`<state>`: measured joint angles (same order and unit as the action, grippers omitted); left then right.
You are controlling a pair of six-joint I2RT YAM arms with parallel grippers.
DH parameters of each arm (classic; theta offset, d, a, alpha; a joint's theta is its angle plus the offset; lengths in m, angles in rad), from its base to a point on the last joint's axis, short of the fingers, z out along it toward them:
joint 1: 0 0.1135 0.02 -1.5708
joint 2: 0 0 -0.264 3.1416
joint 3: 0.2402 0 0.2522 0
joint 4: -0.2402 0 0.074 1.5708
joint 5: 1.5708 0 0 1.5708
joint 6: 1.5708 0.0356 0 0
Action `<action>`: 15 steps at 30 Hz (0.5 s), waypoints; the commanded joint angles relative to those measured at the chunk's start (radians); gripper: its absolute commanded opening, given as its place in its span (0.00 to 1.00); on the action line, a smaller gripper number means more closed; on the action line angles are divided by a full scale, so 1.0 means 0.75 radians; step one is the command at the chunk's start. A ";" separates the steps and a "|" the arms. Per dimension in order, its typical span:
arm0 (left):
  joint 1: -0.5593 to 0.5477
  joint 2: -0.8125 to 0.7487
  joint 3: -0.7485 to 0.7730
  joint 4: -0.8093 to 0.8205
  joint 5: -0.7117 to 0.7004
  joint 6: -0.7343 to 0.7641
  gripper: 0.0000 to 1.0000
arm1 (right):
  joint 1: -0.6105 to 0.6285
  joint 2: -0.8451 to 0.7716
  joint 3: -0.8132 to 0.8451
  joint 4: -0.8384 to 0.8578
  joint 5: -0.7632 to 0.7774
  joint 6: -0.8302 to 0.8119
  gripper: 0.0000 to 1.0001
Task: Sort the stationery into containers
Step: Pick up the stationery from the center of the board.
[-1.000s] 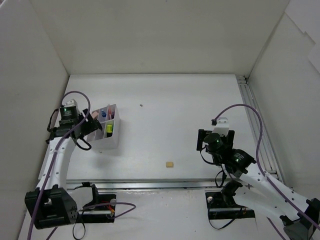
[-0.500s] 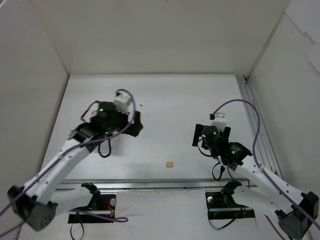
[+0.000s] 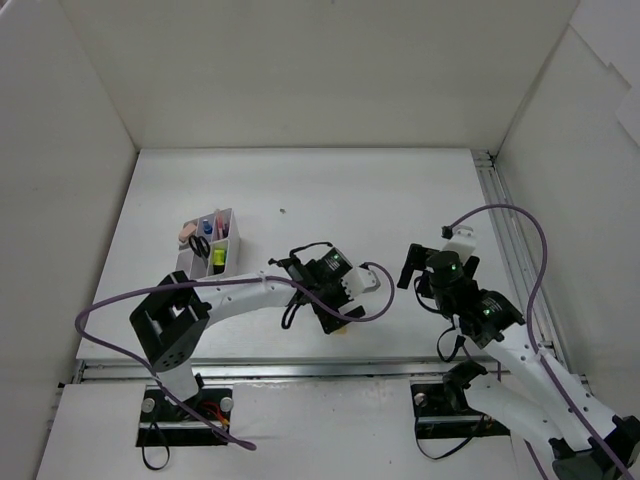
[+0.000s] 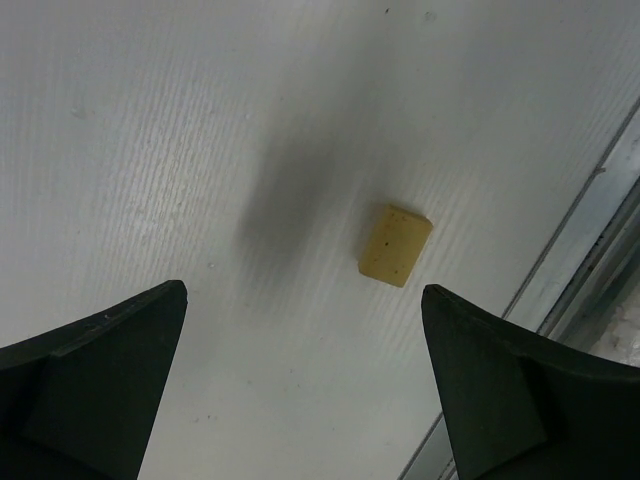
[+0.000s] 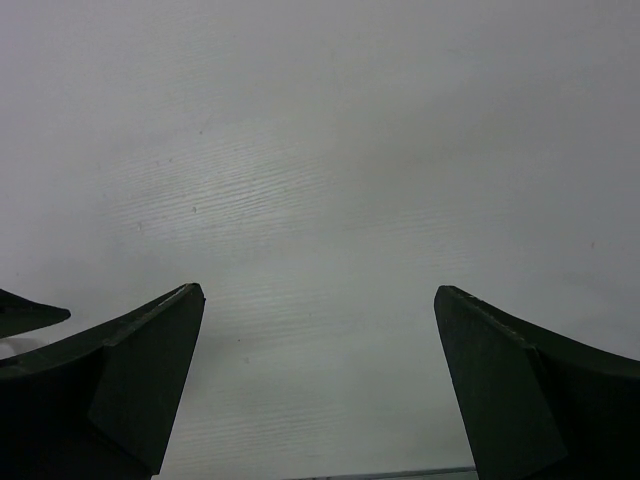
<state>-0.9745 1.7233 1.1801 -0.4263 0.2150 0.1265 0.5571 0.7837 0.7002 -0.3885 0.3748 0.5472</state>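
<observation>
The left arm has swung away from the white compartment box (image 3: 233,228) at the far left of the table (image 3: 300,190), where it sat a second ago. It now reaches toward the near centre. The left gripper (image 3: 335,305) hangs right over the spot where the small beige eraser has lain all along.

In the left wrist view the eraser (image 4: 396,245) lies flat on the table, a little ahead of the left gripper (image 4: 302,290) and right of its centre line, close to the metal rail (image 4: 590,230) at the near edge. The jaws stand wide apart and nothing is between them. The fingers look clear of the table, though how high they hang is hard to judge from this angle.

With the arm gone, the box is back in plain sight. It holds small scissors (image 3: 198,245), a highlighter with a yellow-green end (image 3: 218,257), a blue-ended one (image 3: 207,225) and something pink (image 3: 187,232), each in its own compartment.

The right gripper (image 3: 425,268) has drifted only slightly and sits over the right half of the table. In its wrist view the jaws gape around bare surface, with the right gripper (image 5: 315,290) empty.

So the sorting seems nearly finished. The eraser is the only loose piece in view, well apart from the box, and the left arm is lined up to collect it. It probably needs a small shift toward the eraser before it descends and closes.
</observation>
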 commanded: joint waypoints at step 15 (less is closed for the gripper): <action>-0.139 0.062 -0.005 0.129 0.014 -0.011 0.91 | -0.056 -0.043 -0.017 -0.049 -0.015 -0.028 0.98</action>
<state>-1.0740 1.7718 1.1648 -0.3584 0.2382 0.1268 0.5282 0.7372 0.6853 -0.4385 0.3595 0.5339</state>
